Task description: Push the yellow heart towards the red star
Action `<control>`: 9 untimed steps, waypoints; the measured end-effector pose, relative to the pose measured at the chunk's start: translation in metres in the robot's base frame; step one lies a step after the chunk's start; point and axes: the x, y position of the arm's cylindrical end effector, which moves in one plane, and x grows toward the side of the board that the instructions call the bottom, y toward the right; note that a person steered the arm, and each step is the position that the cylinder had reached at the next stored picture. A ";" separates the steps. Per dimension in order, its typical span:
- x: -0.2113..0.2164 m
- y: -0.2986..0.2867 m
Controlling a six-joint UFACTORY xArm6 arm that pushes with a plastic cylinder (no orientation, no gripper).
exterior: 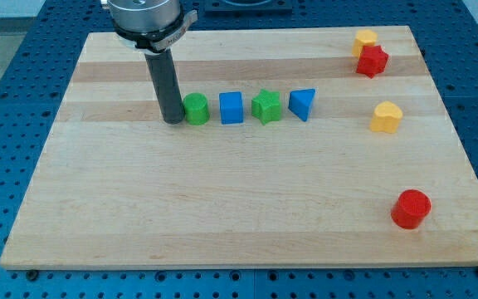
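Closest to the camera was the red cylinder [411,208], sitting by itself near the view's bottom right of the wooden worktop [222,208]. No bins or trays on there, so nothing was sitting inside anything, just loose blocks on the wood.

About the pincer: I didn't have one, only a straight dark rod, so there was no opening to report and it held nothing. My tip [173,121] was down on the worktop at the left end of a row of four blocks, right up against the left side of the green cylinder [196,109], touching it or close enough that I couldn't see a gap. Going right along that row there was a blue cube [231,107], then a green star [265,106], then a blue triangular block [302,104], each just beside the next with small gaps.

The yellow heart [386,117] was well off to the view's right of that row, apart from my tip and roughly level with the row. The red star [372,61] sat above it, toward the view's top right corner, with another yellow block [365,39] touching it from behind; I couldn't quite make out that one's shape. Heart and star were near each other but clearly not touching.
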 end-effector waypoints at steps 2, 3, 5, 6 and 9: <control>0.064 0.005; 0.068 0.005; 0.079 0.062; 0.081 0.142; 0.032 0.312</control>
